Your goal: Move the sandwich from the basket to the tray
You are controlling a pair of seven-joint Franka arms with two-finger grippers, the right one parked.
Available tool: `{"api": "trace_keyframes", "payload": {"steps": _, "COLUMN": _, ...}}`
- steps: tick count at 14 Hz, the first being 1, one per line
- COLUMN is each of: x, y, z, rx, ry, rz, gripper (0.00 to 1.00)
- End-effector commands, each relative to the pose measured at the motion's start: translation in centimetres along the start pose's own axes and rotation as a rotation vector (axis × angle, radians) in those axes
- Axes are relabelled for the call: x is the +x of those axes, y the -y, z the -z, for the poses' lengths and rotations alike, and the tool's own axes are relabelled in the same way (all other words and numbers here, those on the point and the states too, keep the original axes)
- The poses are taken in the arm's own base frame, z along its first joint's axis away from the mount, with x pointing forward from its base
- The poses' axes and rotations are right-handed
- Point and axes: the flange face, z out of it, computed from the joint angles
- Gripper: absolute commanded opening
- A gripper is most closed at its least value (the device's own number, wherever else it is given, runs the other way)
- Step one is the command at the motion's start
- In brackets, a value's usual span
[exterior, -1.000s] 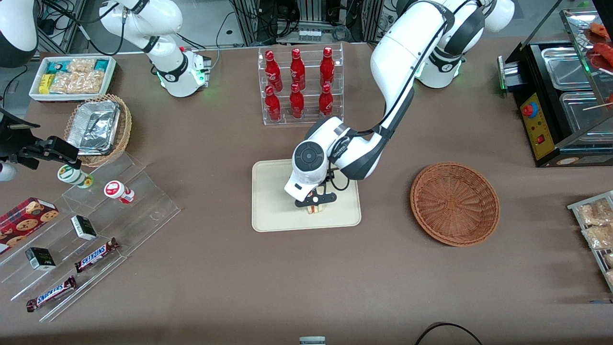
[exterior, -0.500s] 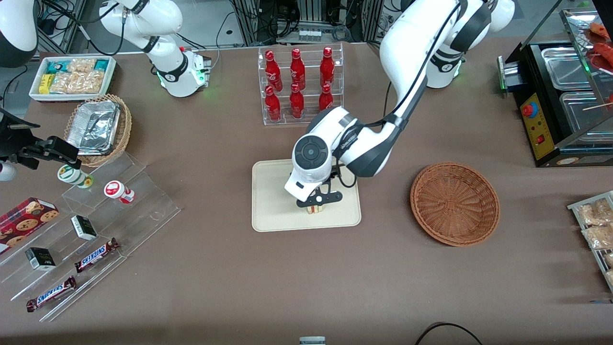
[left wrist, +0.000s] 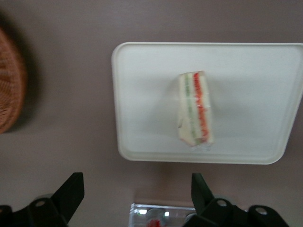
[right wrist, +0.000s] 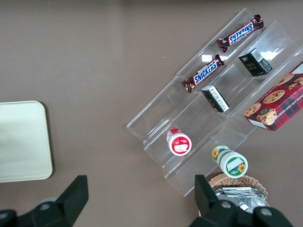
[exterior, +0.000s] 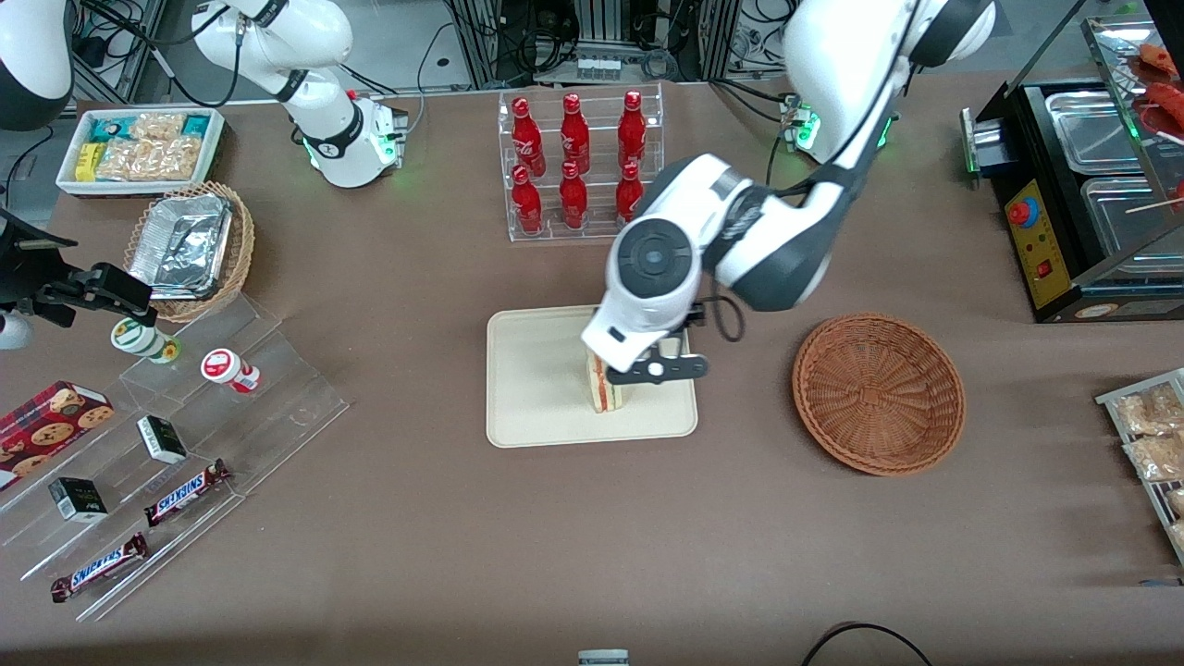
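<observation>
The sandwich (exterior: 603,387) lies on its own on the beige tray (exterior: 536,388), near the tray's middle, with its red and green filling stripe showing. In the left wrist view the sandwich (left wrist: 195,109) rests on the tray (left wrist: 142,94) with nothing touching it. My left gripper (exterior: 659,368) is raised above the tray, beside the sandwich. Its fingers are wide apart and empty in the wrist view (left wrist: 136,191). The reddish-brown basket (exterior: 879,393) stands empty toward the working arm's end; its rim shows in the wrist view (left wrist: 9,80).
A clear rack of red bottles (exterior: 578,162) stands farther from the front camera than the tray. A stepped acrylic shelf with snack bars and cups (exterior: 185,435), a tan basket with foil containers (exterior: 190,245) and a white snack bin (exterior: 139,148) lie toward the parked arm's end. A black food warmer (exterior: 1082,185) stands at the working arm's end.
The gripper has let go of the sandwich, risen and shifted toward the basket. The sandwich stays on the tray, now more in view.
</observation>
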Motion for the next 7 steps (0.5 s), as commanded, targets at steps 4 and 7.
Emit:
{"api": "trace_keyframes", "payload": {"steps": 4, "x": 1.1, "y": 12.8, "z": 3.9, "rx": 0.004, "ry": 0.035, "rz": -0.085, "gripper": 1.0}}
{"api": "trace_keyframes", "payload": {"steps": 7, "x": 0.3, "y": 19.8, "z": 5.1, "rx": -0.01, "ry": 0.036, "rz": -0.158, "gripper": 1.0}}
